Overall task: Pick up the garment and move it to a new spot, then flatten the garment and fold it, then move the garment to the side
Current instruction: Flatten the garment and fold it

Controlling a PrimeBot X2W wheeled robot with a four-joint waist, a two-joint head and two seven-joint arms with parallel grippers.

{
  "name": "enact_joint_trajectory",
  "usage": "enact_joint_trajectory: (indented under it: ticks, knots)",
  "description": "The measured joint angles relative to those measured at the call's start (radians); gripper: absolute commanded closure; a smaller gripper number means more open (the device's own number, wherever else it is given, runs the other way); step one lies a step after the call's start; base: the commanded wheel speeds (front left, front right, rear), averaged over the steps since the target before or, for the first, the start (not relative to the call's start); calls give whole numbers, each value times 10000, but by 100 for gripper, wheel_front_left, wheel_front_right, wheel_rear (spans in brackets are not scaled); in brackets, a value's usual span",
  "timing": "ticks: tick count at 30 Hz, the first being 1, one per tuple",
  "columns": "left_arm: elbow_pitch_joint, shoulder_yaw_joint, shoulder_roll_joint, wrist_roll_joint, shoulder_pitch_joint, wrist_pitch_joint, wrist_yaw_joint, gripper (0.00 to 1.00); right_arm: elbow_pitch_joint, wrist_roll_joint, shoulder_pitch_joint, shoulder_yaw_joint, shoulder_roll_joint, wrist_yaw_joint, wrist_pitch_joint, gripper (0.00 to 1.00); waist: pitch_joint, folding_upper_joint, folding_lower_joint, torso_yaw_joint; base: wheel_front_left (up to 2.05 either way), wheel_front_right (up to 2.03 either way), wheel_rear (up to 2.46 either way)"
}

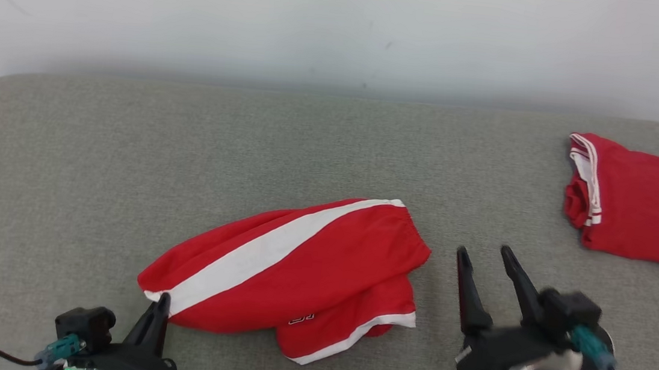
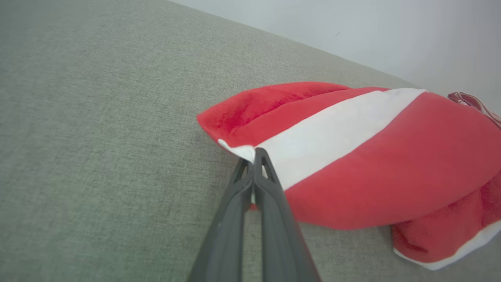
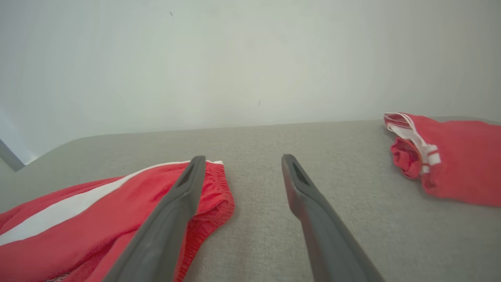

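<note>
The garment (image 1: 322,257) is a pair of red shorts with a broad white stripe, lying crumpled on the grey padded surface (image 1: 126,159) at centre front. My left gripper (image 1: 161,303) is at its near-left corner, shut on the white hem edge; the left wrist view shows the left gripper (image 2: 256,154) with both fingers pressed together on that corner of the garment (image 2: 391,164). My right gripper (image 1: 485,255) stands open just right of the shorts, with nothing between its fingers. In the right wrist view the right gripper (image 3: 242,158) points past the waistband end of the garment (image 3: 98,219).
A second red garment (image 1: 648,203) with white trim lies at the right edge of the surface, also seen as the second red garment (image 3: 454,156) from the right wrist. A pale wall (image 1: 345,23) rises behind the surface's far edge.
</note>
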Motion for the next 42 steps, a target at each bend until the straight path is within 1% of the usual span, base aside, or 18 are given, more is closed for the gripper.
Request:
enact_joint_trajectory:
  ticks: [2, 4, 6, 9, 11, 14, 15, 16, 17, 18, 19, 20, 23, 31, 32, 33, 34, 42]
  knots:
    - [-324, -10, 17, 36, -2, -17, 88, 100, 431, 217, -646, 178, -21, 0, 418, 0, 37, 0, 0, 142, 0, 0, 0]
    - [-690, -67, 15, 96, -8, -6, 173, 100, 1032, 462, -1313, 393, -251, 0, 920, 0, 94, 0, 0, 286, 0, 0, 0]
    - [-978, -142, 10, 161, -16, 63, 244, 100, 1569, 1093, -2027, 435, -359, 0, 1177, 0, 170, 0, 0, 440, 0, 0, 0]
    - [-1306, -326, -4, 324, -29, 157, 284, 100, 2571, 1463, -3037, 700, -662, 0, 1806, 0, 306, 0, 1, 687, 0, 0, 0]
    - [-1442, -456, -35, 378, -47, 249, 291, 100, 3321, 1730, -3638, 909, -823, 0, 2320, 0, 415, 0, 1, 851, 0, 0, 0]
    - [-1501, -614, -98, 447, -124, 297, 249, 100, 4247, 2282, -4609, 968, -849, 0, 2694, 0, 589, 0, 1, 1096, 0, 0, 0]
    - [-1501, -614, -98, 447, -124, 297, 249, 100, 4247, 2282, -4609, 968, -849, 0, 2694, 0, 589, 0, 1, 1096, 0, 0, 0]
    - [-1522, -708, -184, 464, -251, 343, 207, 100, 4986, 2497, -5108, 1106, -857, 0, 3179, 0, 702, -1, 1, 1261, 0, 0, 0]
    - [-1517, -748, -230, 474, -285, 359, 171, 100, 5342, 2598, -5290, 1172, -863, 0, 3423, 0, 753, 0, 1, 1350, 0, 0, 0]
    - [-1517, -748, -230, 474, -285, 359, 171, 100, 5342, 2598, -5290, 1172, -863, 0, 3423, 0, 753, 0, 1, 1350, 0, 0, 0]
    - [-1471, -876, -322, 533, -356, 366, 146, 100, 5891, 2949, -5600, 1233, -867, 0, 3731, 0, 842, 0, 1, 1528, 0, 0, 0]
    - [-1471, -876, -322, 533, -356, 366, 146, 100, 5891, 2949, -5600, 1233, -867, 0, 3731, 0, 842, 0, 1, 1528, 0, 0, 0]
    - [-1392, -974, -428, 564, -499, 360, 73, 100, 6562, 3012, -6077, 1488, -955, 0, 3962, 0, 946, 0, 1, 1785, 0, 0, 0]
    - [-1103, -1066, -568, 564, -641, 245, -23, 100, 7965, 3231, -6511, 1942, -1093, 0, 4385, 0, 1061, 0, 1, 2252, 0, 0, 0]
    - [-1083, -1076, -577, 564, -641, 236, -29, 100, 8040, 3260, -6561, 1971, -1091, 0, 4326, 22, 1069, 0, 1, 2276, 0, 0, 0]
    - [-1060, -1080, -589, 564, -646, 219, -31, 100, 8098, 3256, -6631, 2059, -1091, 0, 4299, 91, 1075, 0, 1, 2292, 0, 0, 0]
    - [-1043, -1080, -598, 562, -654, 203, -35, 100, 8126, 3256, -6697, 2140, -1087, 0, 4266, 100, 1074, 0, 1, 2299, 0, 0, 0]
    - [-871, -997, -493, 504, -662, 111, -63, 100, 7948, 3582, -6755, 2686, -1057, 0, 3298, 100, 864, 1, 0, 2041, 0, 0, 0]
